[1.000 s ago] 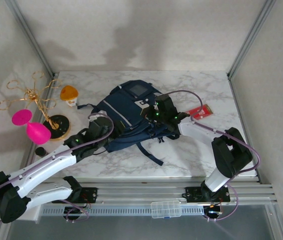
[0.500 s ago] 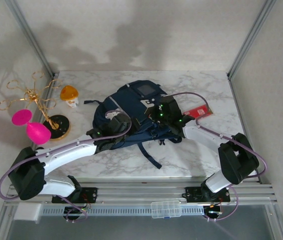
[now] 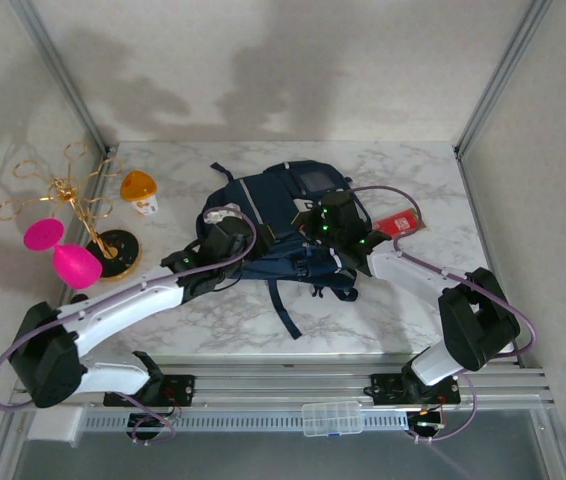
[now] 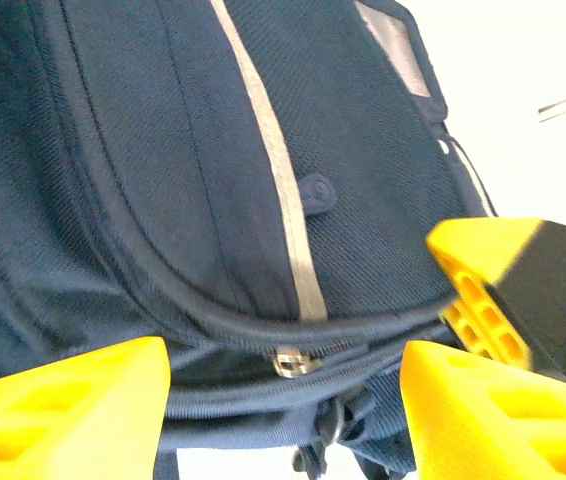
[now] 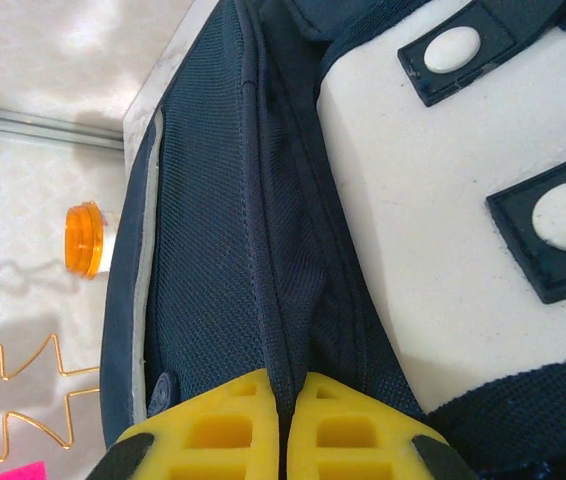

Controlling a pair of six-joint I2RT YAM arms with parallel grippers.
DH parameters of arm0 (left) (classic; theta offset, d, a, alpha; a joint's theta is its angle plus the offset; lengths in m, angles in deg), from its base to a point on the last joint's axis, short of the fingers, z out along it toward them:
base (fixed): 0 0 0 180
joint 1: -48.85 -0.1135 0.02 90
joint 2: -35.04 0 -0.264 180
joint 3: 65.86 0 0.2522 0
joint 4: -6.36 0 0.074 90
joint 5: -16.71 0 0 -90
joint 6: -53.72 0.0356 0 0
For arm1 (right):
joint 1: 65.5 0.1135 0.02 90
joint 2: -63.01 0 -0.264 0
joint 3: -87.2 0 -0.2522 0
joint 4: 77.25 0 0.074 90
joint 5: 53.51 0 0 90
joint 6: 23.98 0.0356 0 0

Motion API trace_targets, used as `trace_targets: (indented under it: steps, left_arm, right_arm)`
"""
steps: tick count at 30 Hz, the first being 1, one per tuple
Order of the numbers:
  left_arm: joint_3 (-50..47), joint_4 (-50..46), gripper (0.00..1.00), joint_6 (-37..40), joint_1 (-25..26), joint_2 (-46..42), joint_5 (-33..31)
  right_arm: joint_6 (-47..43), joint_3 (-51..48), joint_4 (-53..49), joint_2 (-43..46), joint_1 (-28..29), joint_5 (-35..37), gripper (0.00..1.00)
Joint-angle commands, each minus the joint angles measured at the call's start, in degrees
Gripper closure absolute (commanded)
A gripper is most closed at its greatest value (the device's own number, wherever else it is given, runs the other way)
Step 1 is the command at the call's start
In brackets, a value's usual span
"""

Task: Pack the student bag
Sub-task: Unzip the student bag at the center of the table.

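Observation:
The navy student bag [image 3: 275,207] lies flat in the middle of the marble table, with its grey stripe and grey square panel facing up. My left gripper [image 3: 226,236] is at the bag's left side. In the left wrist view it [image 4: 285,388] stands open, its yellow fingers [image 4: 73,410] either side of a zipper seam and its metal zipper pull [image 4: 294,362]. My right gripper [image 3: 329,226] is over the bag's right part. In the right wrist view it [image 5: 285,388] is shut on a fold of the bag's navy fabric [image 5: 213,250], beside the white patch [image 5: 433,210].
A gold wire stand [image 3: 58,190] with two pink egg-shaped pieces [image 3: 73,265] stands at the left edge. An orange-lidded jar [image 3: 139,190] sits behind it, left of the bag. A red packet [image 3: 400,223] lies right of the bag. Loose straps [image 3: 281,305] trail toward the near edge.
My left arm moved slightly right over the bag's left side, and its jaws opened wider. The bag shifted right and turned. The right gripper kept its grip.

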Motion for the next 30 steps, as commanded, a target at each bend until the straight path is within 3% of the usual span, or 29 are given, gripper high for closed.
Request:
trace_targets:
  steps: [1, 6, 11, 20, 24, 30]
  left_arm:
    - [0.96, -6.79, 0.40, -4.07, 1.81, -1.72, -4.11]
    - [4.85, -8.29, 0.42, -6.83, 7.25, 2.77, -6.65]
    - [11.09, -12.67, 0.51, -10.01, 8.67, 10.49, -15.27]
    - [15.69, -15.31, 0.43, -13.94, 7.83, 19.43, -21.41]
    - [15.00, -11.22, 0.38, -14.29, 6.69, 20.57, -20.95]
    - [14.19, -19.74, 0.43, -16.70, 5.95, 18.97, -26.36]
  right_arm:
    - [1.34, 1.66, 6.35, 3.52, 0.82, 0.20, 1.00]
    - [1.99, 1.42, 5.45, 4.01, 1.33, 1.76, 1.00]
    - [2.04, 1.38, 5.66, 4.01, 1.61, 1.94, 1.00]
    - [2.48, 0.44, 6.03, 4.58, 1.74, 2.54, 1.00]
    - [2.49, 0.35, 6.56, 4.54, 1.83, 2.34, 1.00]
    - [0.82, 1.36, 4.63, 4.88, 1.32, 2.89, 1.00]
